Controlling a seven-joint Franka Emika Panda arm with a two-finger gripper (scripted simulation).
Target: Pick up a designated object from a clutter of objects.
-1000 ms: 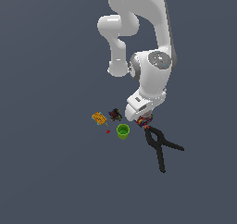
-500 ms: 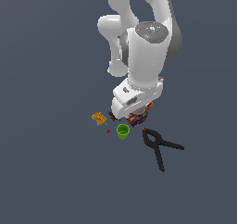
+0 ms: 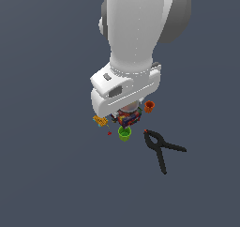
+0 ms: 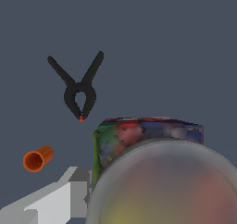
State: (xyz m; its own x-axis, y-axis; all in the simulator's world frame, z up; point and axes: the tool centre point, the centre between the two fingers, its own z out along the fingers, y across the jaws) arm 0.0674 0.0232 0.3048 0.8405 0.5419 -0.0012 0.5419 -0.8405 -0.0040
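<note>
Directly under the big white arm, low in the middle of the exterior view, the can shows only as a patch of red, blue and yellow pattern below the white wrist housing. The gripper is hidden behind that housing, so whether its fingers are apart or closed on the can cannot be told from this view. The wrist view fills its lower right with the can's round silver top, blurred from closeness, with the patterned body showing flat sides and corners behind it and one pale finger touching the can at lower left; the other finger is out of sight.

Just below the can in the exterior view sits the green cup, its mouth facing up; what it holds, if anything, is too small to tell. To the exterior view's right of the can lies the orange cup, and in the wrist view it stands upright with its open mouth showing a hollow interior. The yellow patterned piece lies at the exterior view's left, and the black clamp lies well apart toward the lower right, its handles spread.
</note>
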